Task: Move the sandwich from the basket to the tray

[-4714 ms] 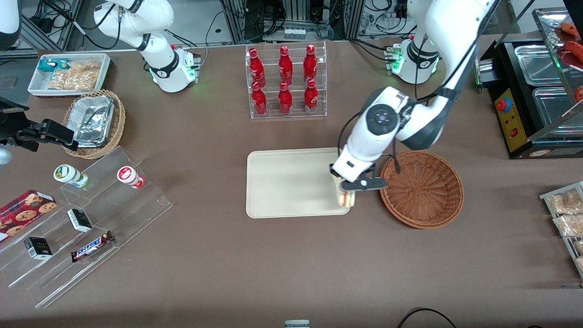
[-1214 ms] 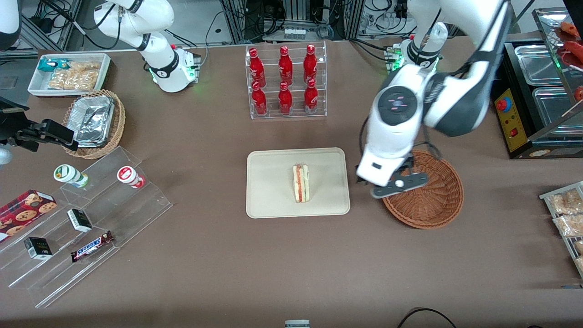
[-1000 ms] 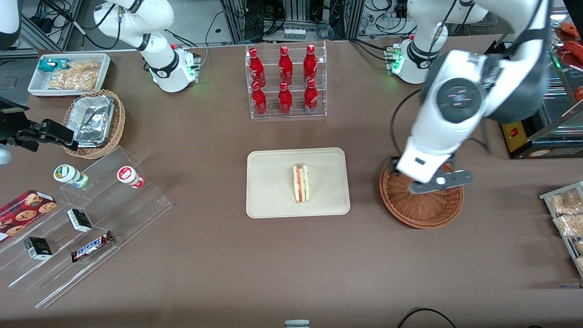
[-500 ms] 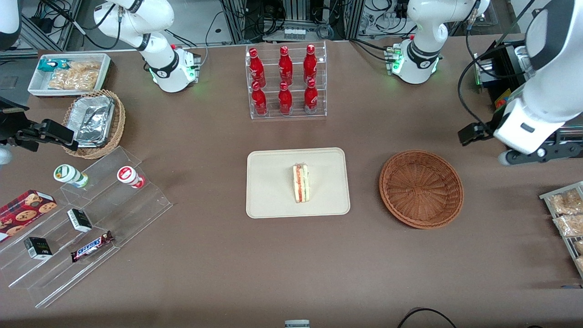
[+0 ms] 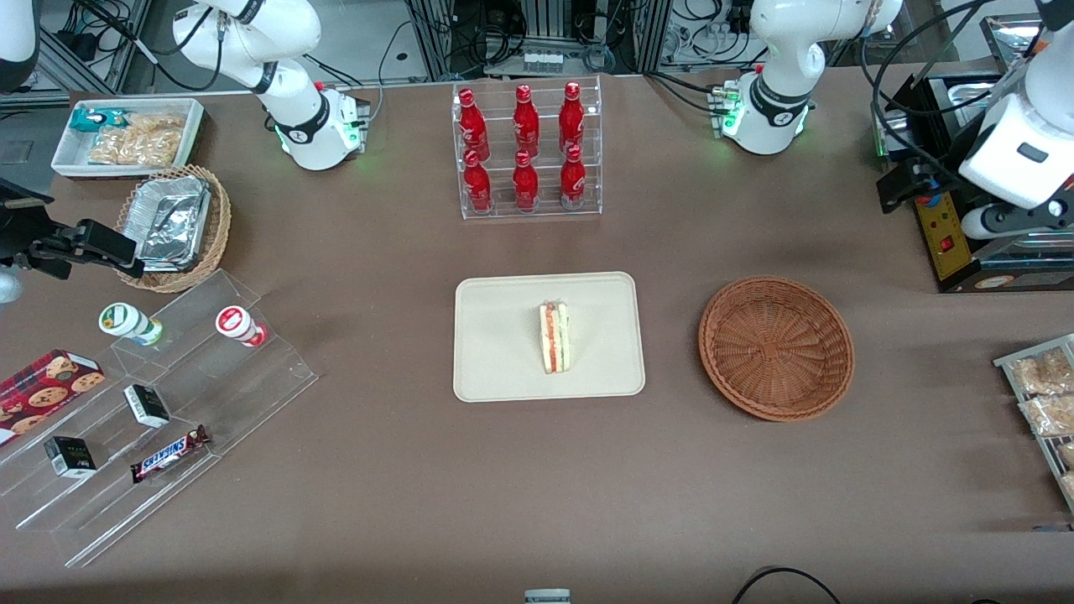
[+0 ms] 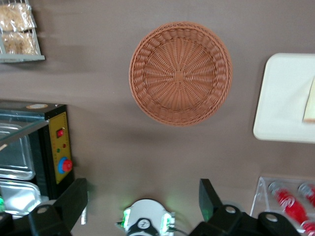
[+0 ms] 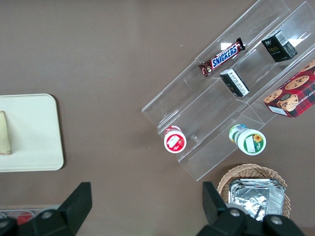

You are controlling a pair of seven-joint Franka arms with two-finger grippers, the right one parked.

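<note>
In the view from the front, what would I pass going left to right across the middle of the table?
Red-capped cup → tray → sandwich on the tray → reddish-brown basket, with nothing in it → the left arm's end effector, raised over the black appliance, open.

The working left arm, white with dark grey joints, is raised high at its own end of the table, with its white wrist block pointing down. Its black two-finger gripper hangs in the air with the two fingers spread wide apart and nothing between them. In the front view the fingers can be seen beside the wrist block.
</note>
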